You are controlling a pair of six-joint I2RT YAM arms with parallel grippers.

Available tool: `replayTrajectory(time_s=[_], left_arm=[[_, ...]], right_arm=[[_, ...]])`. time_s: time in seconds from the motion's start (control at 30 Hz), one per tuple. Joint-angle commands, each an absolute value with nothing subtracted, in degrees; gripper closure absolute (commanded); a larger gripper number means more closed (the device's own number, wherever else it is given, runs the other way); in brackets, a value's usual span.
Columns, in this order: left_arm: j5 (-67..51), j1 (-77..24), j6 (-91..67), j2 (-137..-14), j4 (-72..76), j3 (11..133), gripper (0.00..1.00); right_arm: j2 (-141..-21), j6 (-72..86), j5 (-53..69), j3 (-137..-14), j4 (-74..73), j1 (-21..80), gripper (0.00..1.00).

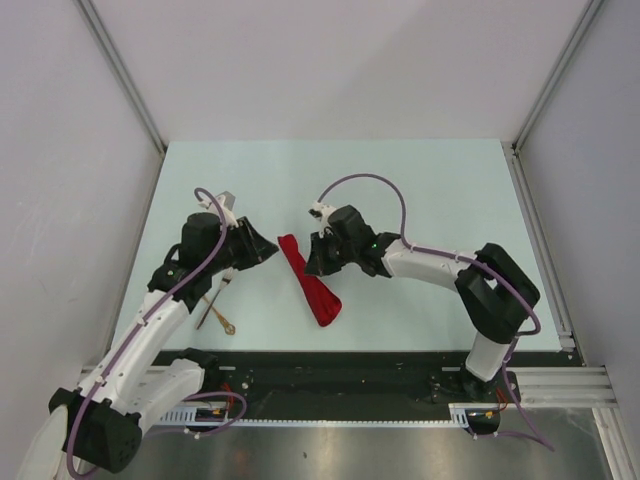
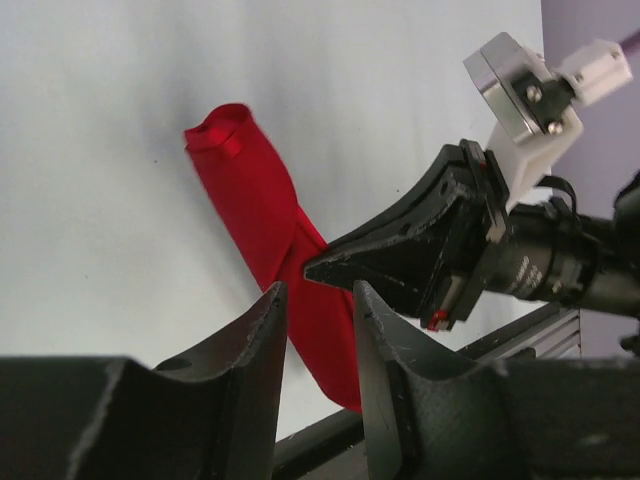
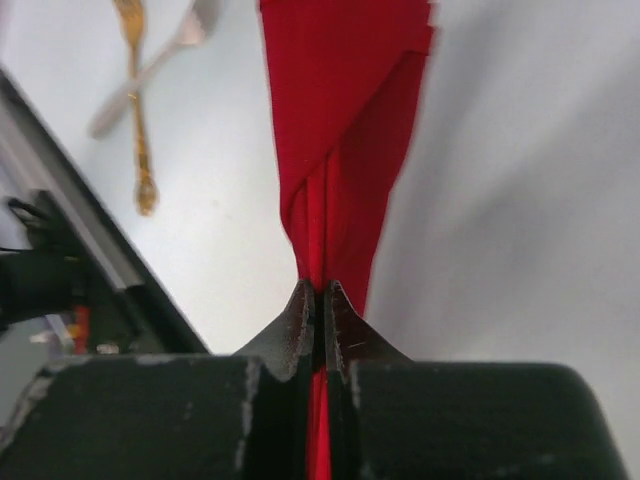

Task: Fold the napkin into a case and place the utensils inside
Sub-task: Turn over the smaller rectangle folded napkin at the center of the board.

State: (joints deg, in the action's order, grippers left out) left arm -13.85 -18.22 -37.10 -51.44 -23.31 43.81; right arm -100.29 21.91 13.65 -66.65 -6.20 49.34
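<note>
The red napkin (image 1: 312, 285) lies on the table as a long narrow folded strip, running from the middle toward the near edge. My right gripper (image 1: 309, 266) is shut on a pinched fold of the napkin (image 3: 345, 100), and red cloth shows between its closed jaws (image 3: 320, 292). My left gripper (image 1: 275, 250) hovers just left of the strip's far end, open (image 2: 318, 295) with nothing between its fingers; the napkin (image 2: 250, 190) lies beyond them. The right gripper's tip (image 2: 312, 268) points at it. The gold and silver utensils (image 1: 215, 308) lie crossed left of the napkin, seen also in the right wrist view (image 3: 136, 110).
The pale green table (image 1: 430, 200) is bounded by grey walls with metal posts at the back corners. A black rail (image 1: 350, 365) runs along the near edge, just below the napkin's end. The left arm (image 1: 160, 310) reaches over beside the utensils.
</note>
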Motion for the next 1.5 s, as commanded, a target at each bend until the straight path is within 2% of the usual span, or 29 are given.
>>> replayTrajectory(time_s=[0.0, 0.27, 0.43, 0.63, 0.7, 0.9, 0.93, 1.0, 1.03, 1.07, 1.13, 1.23, 1.47], left_arm=[[-14.9, -17.8, -36.9, -51.7, -22.2, 43.8, 0.62], [-15.0, -17.8, -36.8, -52.7, -22.1, 44.0, 0.62], [-15.9, -17.8, -37.1, -54.1, -21.0, 43.9, 0.62], [-16.7, -17.8, -37.4, -55.6, -20.0, 43.8, 0.63], [-16.6, -17.8, -37.4, -56.1, -19.5, 43.7, 0.62], [-20.5, -19.3, -37.5, -60.8, -14.9, 42.6, 0.62], [-20.7, -20.7, -37.4, -61.7, -12.8, 42.6, 0.61], [-23.4, -22.9, -38.2, -65.7, -9.1, 42.5, 0.61], [-24.8, -23.5, -39.6, -67.9, -5.1, 42.7, 0.61], [-25.3, -24.3, -40.2, -69.9, -3.5, 43.1, 0.61], [-27.3, -26.3, -41.4, -76.7, -0.2, 45.3, 0.65], [-28.6, -27.7, -43.5, -84.3, 6.1, 48.6, 0.71], [-30.8, -28.1, -45.6, -97.6, 9.8, 57.4, 0.76]], right_arm=[[-100.5, 35.1, 29.5, -60.3, 13.9, 45.4, 1.0], [-104.9, 44.0, 38.8, -50.3, 31.7, 37.1, 1.0], [-107.0, 44.6, 44.6, -47.1, 35.2, 32.2, 1.0], [-108.7, 44.7, 47.0, -43.4, 39.2, 27.3, 0.93], [-109.0, 43.3, 47.1, -43.1, 37.8, 26.4, 0.9], [-107.8, 38.3, 46.1, -43.7, 31.1, 22.2, 0.7], [-107.0, 35.2, 45.8, -44.7, 26.8, 21.1, 0.63], [-103.3, 29.8, 41.3, -47.1, 18.1, 20.2, 0.59], [-101.8, 23.0, 38.4, -49.0, 7.1, 20.2, 0.55], [-100.4, 20.5, 35.4, -52.2, 2.2, 20.6, 0.52], [-95.4, 16.2, 27.7, -54.3, -7.0, 22.2, 0.48], [-89.5, 15.7, 22.4, -54.1, -11.3, 26.4, 0.43], [-79.2, 25.0, 23.7, -44.0, -4.6, 35.4, 0.47]])
